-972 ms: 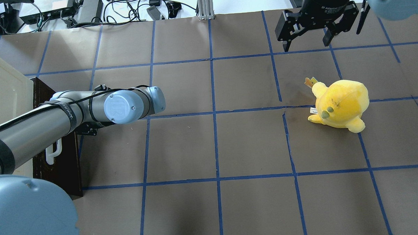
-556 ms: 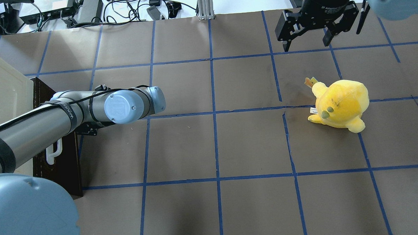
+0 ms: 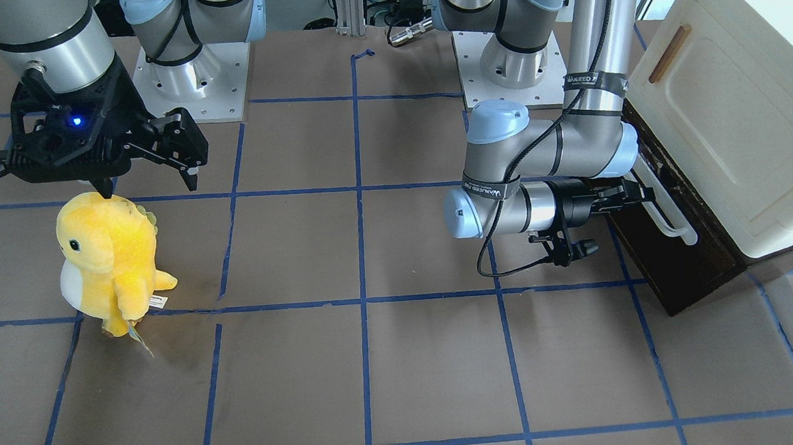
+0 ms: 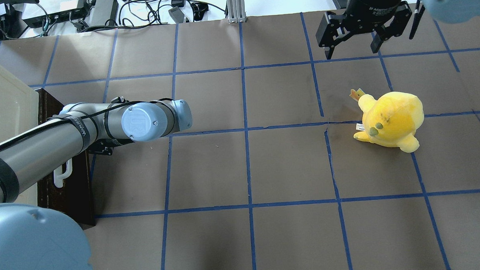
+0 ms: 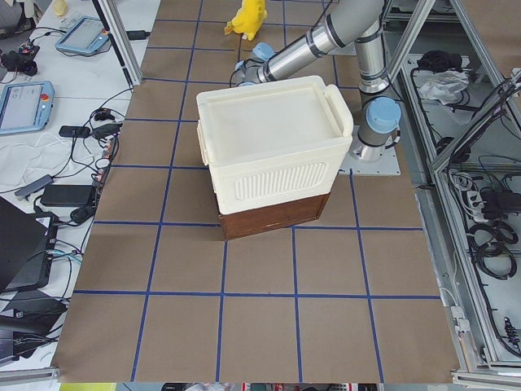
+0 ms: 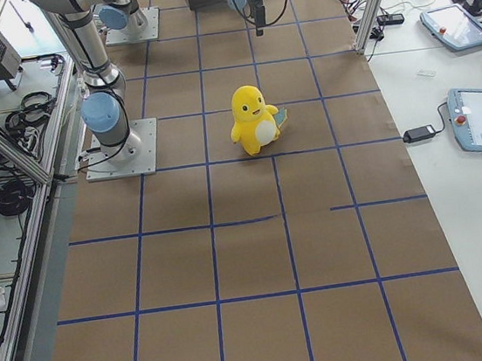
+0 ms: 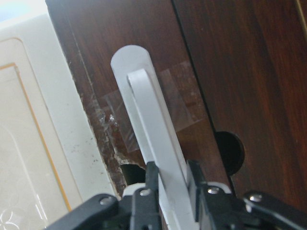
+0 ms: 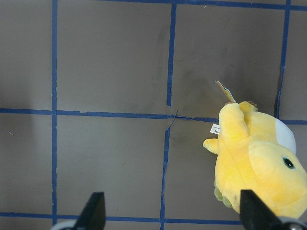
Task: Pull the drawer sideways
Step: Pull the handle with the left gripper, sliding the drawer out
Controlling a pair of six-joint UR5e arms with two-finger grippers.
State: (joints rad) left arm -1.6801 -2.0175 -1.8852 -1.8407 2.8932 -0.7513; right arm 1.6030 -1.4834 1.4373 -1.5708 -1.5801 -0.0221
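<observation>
The drawer's dark brown front sits low under the cream cabinet at the table's left end. It also shows in the overhead view. Its long white bar handle runs along the front. My left gripper reaches in sideways and is shut on this handle, one finger on each side of the bar. The drawer's inside is hidden. My right gripper hangs open and empty at the far right, above the table.
A yellow plush toy stands on the brown papered table near the right gripper; it also shows in the front view. The cabinet door has a small wooden handle. Cables and boxes lie past the table's far edge.
The left arm's wrist and elbow have shifted slightly to the right with the gripper on the handle. The right arm and the plush toy have not moved.
</observation>
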